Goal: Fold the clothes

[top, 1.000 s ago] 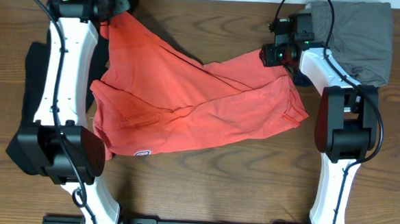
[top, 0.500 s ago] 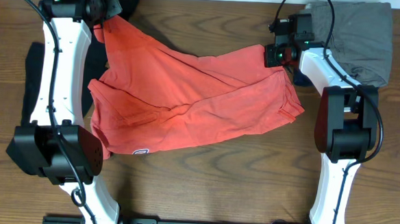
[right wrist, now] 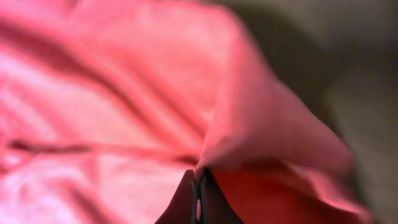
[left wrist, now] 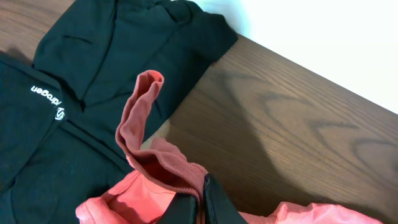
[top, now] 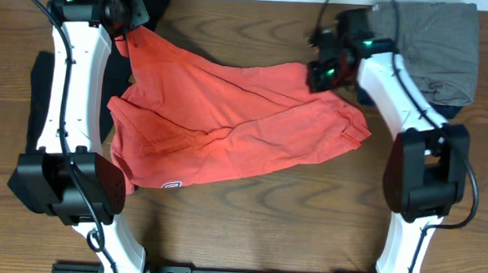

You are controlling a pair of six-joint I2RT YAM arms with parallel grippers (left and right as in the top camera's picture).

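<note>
You've got both claws pinched shut on the coral-red T-shirt point(top: 228, 123): left claw point(left wrist: 201, 198) on a rolled hem by the black garment point(left wrist: 68, 93), right claw point(right wrist: 199, 186) on the far corner. The shirt lies rumpled mid-table point(top: 264, 229). Looks like the spreading step, so next you'd pull it taut and flat.

T-shirt point(top: 236, 123) mid-table, overlapping logo garment point(left wrist: 56, 93) at left; third garment point(top: 437, 42) far right.

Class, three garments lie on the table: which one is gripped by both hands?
The red shirt, pinched by the left hand and the right hand. The black garment and the grey garment lie ungripped.
</note>
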